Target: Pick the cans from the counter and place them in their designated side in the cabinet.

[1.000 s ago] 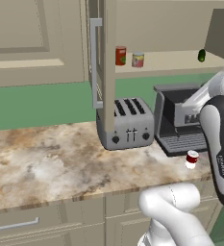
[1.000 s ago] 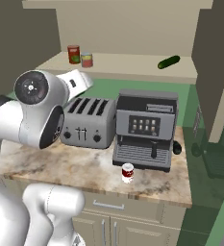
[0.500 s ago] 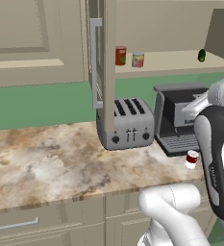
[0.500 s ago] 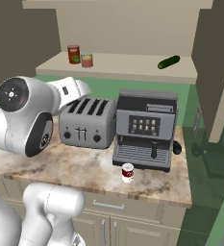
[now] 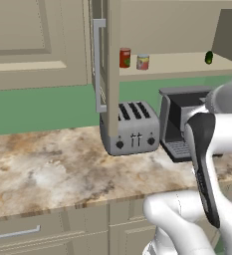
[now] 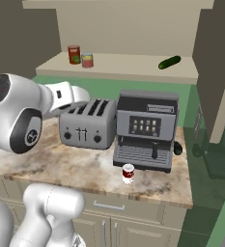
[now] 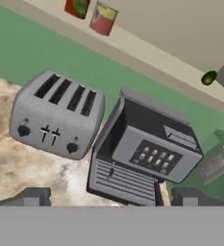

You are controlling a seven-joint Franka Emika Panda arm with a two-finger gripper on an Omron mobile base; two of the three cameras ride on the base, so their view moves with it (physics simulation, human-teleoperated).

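Dark-red-over-white can (image 6: 128,173) upright on counter (image 6: 75,166), just in front of coffee machine (image 6: 147,129), not held. Yellow-red banded can (image 6: 87,60) on cabinet (image 5: 107,55) shelf (beside taller red can (image 6: 74,54)), up and left of machine. Toaster (image 6: 87,123) left of machine. Gripper (image 7: 111,198) in front of toaster and machine, fingers spread, grasping nothing.

Three cans: a tall red can (image 6: 74,54), a yellow-and-red can (image 6: 87,60), and a dark-red-and-white can (image 6: 128,173). One toaster (image 6: 87,124), one coffee machine (image 6: 145,130), one green object (image 6: 169,62).
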